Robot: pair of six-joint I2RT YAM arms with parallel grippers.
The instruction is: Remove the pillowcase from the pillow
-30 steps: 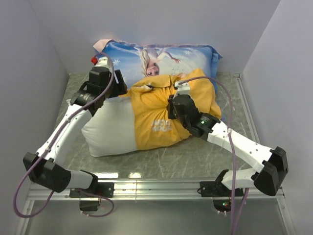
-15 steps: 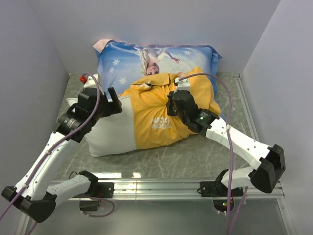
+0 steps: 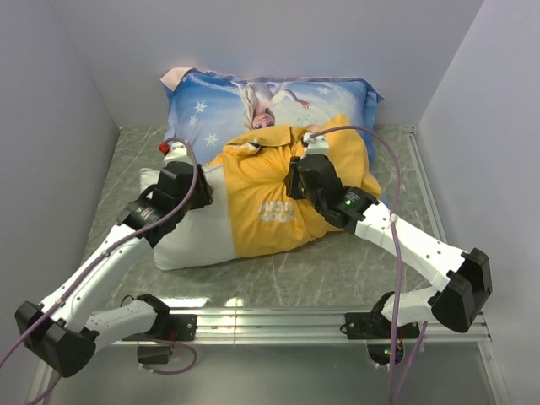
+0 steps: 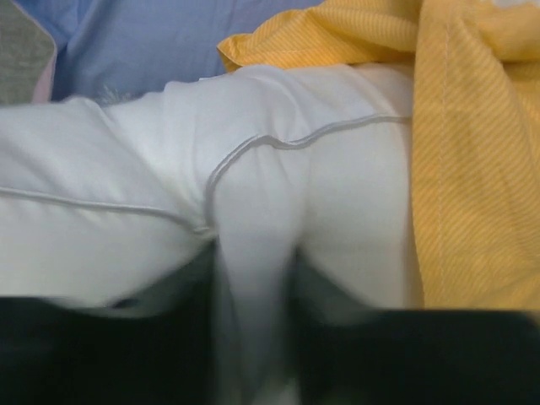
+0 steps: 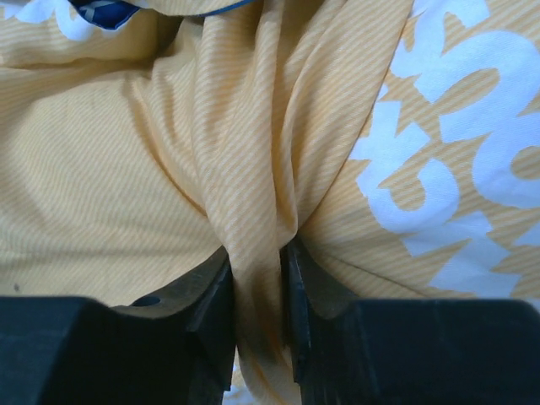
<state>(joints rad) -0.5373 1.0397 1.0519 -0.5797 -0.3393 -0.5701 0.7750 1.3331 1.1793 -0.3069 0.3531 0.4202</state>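
Observation:
The white pillow lies across the middle of the table, its left third bare. The yellow-orange pillowcase with white lettering is bunched over the rest. My left gripper presses into the bare end of the pillow. In the left wrist view, this gripper is shut on a raised fold of white fabric, with the pillowcase edge just to the right. My right gripper sits on top of the case. Seen from the right wrist, that gripper is shut on a gathered ridge of the pillowcase.
A blue Elsa-printed pillow leans against the back wall, touching the yellow case; its blue cloth shows behind the white pillow. Grey walls close in left, right and back. A metal rail runs along the near edge.
My left arm swung back from the blue pillow, opened wide, then came down on the bare end of the white pillow and closed on a fold. The right gripper stayed on the case.

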